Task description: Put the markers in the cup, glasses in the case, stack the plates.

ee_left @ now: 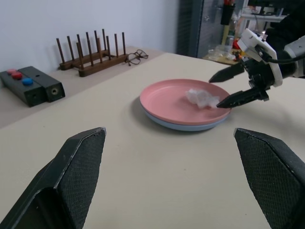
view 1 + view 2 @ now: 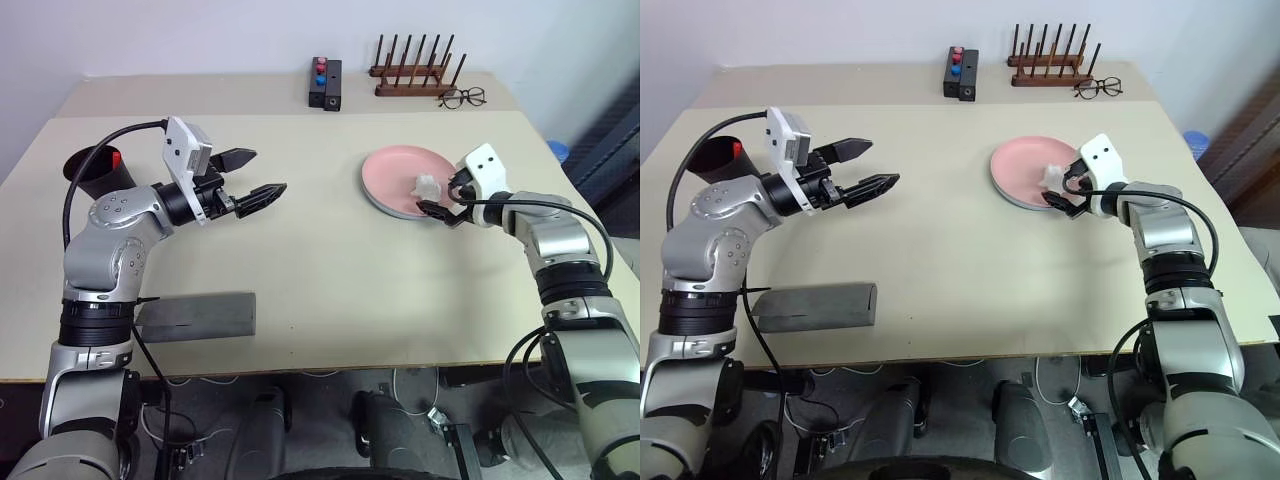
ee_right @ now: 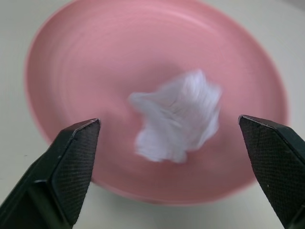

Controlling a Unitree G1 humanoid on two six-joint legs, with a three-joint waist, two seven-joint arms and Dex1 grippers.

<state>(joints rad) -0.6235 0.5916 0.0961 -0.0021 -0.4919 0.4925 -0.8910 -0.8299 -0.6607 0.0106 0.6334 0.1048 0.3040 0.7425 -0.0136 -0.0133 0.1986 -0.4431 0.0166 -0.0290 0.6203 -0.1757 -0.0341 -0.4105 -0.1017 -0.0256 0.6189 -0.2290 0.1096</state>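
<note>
Now the right gripper (image 2: 447, 203) hangs with fingers spread at the near rim of the pink plate (image 2: 393, 181), stacked on the blue plate (image 1: 162, 120) toward the table's far right; a white wad (image 3: 177, 116) lies on it. Left gripper (image 2: 252, 178) is spread, empty, beside the cup (image 2: 96, 170) at the left edge; the case (image 2: 198, 315) lies along the near edge

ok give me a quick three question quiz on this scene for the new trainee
1. True or false: the pink plate lies stacked on the blue plate.
2. What lies on the pink plate? A) crumpled white tissue B) marker C) sunglasses
3. Fill in: the right end effector hovers at the plate's rim with its jaws ____.

Key: 1 true; 2 A; 3 open. The left end effector is open too, over bare table.
</note>
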